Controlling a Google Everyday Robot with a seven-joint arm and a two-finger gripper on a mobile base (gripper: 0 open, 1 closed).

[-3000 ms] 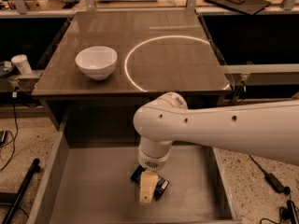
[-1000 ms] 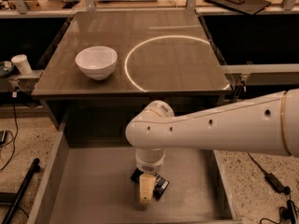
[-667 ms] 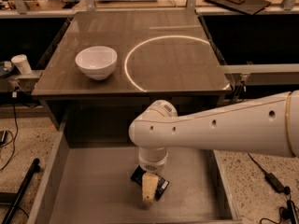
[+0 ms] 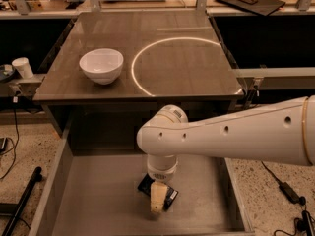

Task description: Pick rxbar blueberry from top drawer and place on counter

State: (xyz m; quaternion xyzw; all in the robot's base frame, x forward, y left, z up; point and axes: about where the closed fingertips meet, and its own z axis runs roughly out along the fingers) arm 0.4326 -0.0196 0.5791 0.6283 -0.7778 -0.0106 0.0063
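The top drawer (image 4: 96, 200) stands pulled out below the counter (image 4: 172, 65). On the drawer floor near the middle front lies the rxbar blueberry (image 4: 146, 184), a small dark flat wrapper. My gripper (image 4: 157, 200) reaches straight down from the white arm (image 4: 231, 132) and sits on top of the bar, covering its middle. The bar's two ends stick out on either side of the gripper. The bar seems to rest flat on the drawer bottom.
A white bowl (image 4: 101, 65) stands on the counter's left side, beside a bright ring-shaped reflection (image 4: 147, 58). A white paper cup (image 4: 22, 67) sits on a ledge to the left. The drawer's side walls (image 4: 54, 181) flank the gripper. Cables lie on the speckled floor.
The arm's rounded joint has shifted slightly to the left and down. The gripper stays over the bar at the same spot in the drawer, and the bar has not moved.
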